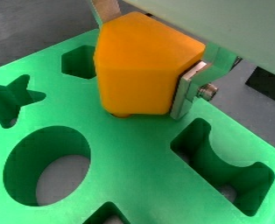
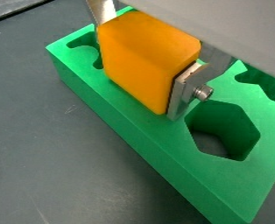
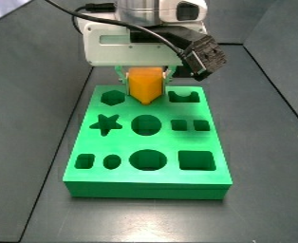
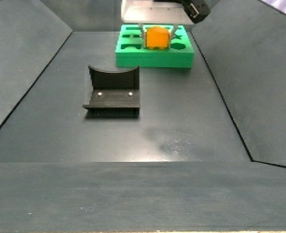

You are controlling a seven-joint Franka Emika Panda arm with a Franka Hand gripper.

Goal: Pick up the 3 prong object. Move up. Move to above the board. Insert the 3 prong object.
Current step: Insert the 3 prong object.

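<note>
My gripper is shut on the orange 3 prong object, silver fingers on either side. It also shows in the wrist view and in both side views. The object stands upright with its lower end down on the top face of the bright green board, near the board's far edge, between the hexagon hole and a notched hole. Its prongs are hidden below it. The board also shows in a side view and in both wrist views.
A dark L-shaped fixture stands on the dark grey tray floor, well away from the board. The tray's sloping walls rise on both sides. Star, circle and square holes lie around the object.
</note>
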